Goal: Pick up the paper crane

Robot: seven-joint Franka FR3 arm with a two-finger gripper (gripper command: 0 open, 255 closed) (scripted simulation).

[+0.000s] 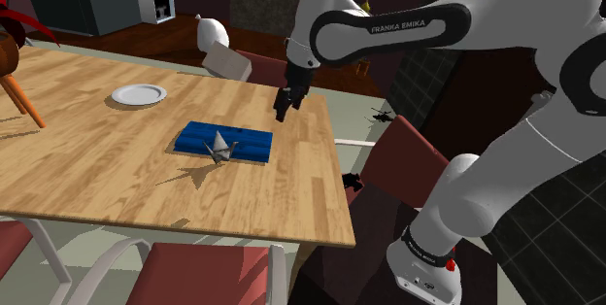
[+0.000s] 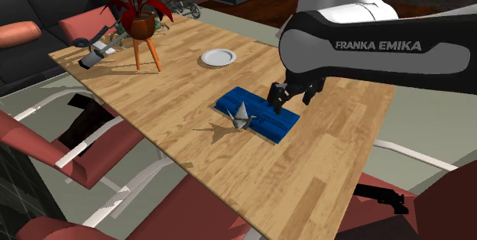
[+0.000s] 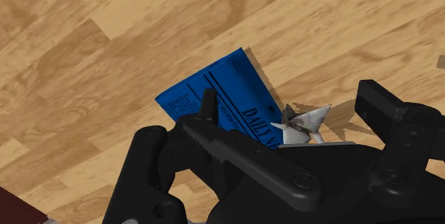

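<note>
— Where was the paper crane point(image 1: 222, 146)?
— It sat mid-frame in the shoulder view, on the blue newspaper point(image 1: 251, 145).
— And the gripper point(image 1: 283, 107)?
— It hung up-right of the crane, fingers wide apart, likely ready to descend.

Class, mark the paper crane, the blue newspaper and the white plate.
paper crane point(image 1: 223, 148): shoulder view, its folded body.
blue newspaper point(image 1: 198, 138): shoulder view, its bare left end.
white plate point(image 1: 138, 93): shoulder view, its bare centre.

In the shoulder view, the wooden desk point(image 1: 97, 167) bears a blue newspaper point(image 1: 251, 143) near its middle, a white plate point(image 1: 138, 93) at ten o'clock from it, and a potted plant point(image 2: 142, 26) farther toward nine o'clock.
</note>
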